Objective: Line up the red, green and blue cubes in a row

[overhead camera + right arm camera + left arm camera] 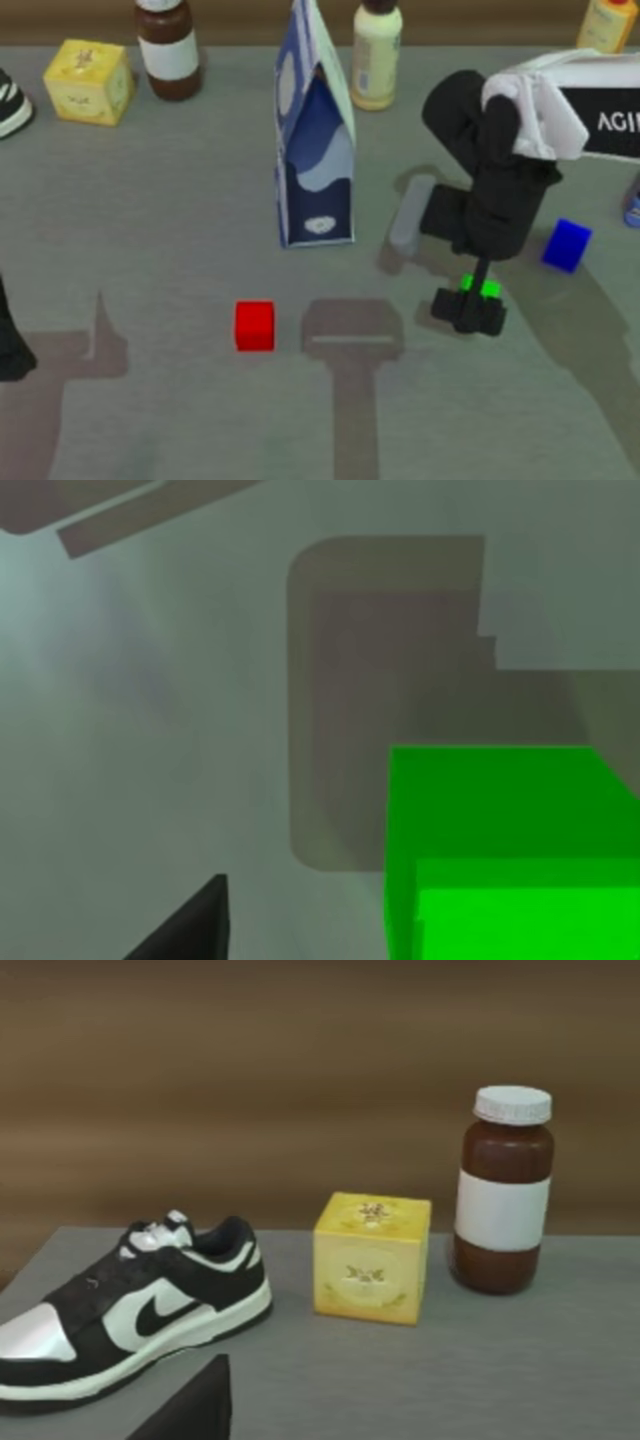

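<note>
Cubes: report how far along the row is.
Done: nothing certain; the red cube sits alone at the table's middle front, a possible row start. In hand: the right gripper is at the green cube, which shows in the lower right of its wrist view; whether it is gripped is unclear. Left: placing green beside red, then the blue cube, untouched at the right. The left gripper is parked at the left edge.

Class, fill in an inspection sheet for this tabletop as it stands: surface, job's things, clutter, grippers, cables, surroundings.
Surface: grey table, shadows across it.
Job's things: red cube alone near the middle; green cube at the right gripper; blue cube to its right.
Clutter: milk carton, yellow box, brown jar, cream bottle, shoe.
Grippers: right gripper over the green cube; left arm parked at the left edge.
Cables: nothing seen.
Surroundings: brown wall.
</note>
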